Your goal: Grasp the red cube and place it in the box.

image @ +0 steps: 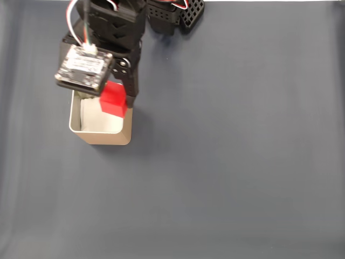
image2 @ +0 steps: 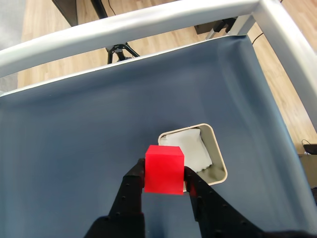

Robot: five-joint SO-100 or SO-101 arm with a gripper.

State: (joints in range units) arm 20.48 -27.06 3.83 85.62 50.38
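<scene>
While gripper carries red cube clamped between both jaws, step in hand is transport toward box. Fixed view: cube held above box near rim corner, partly over white lining, not centred. Next move, likely: shift cube farther over box opening, lower slightly, then part jaws. Risk: cube clipping rim.

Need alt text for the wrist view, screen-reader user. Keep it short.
A black two-finger gripper holds a red cube above a dark blue table cover, just short of the near-left corner of an open tan box with a white lining. Beyond the table's far edge run a pale metal frame and a wooden floor.
</scene>
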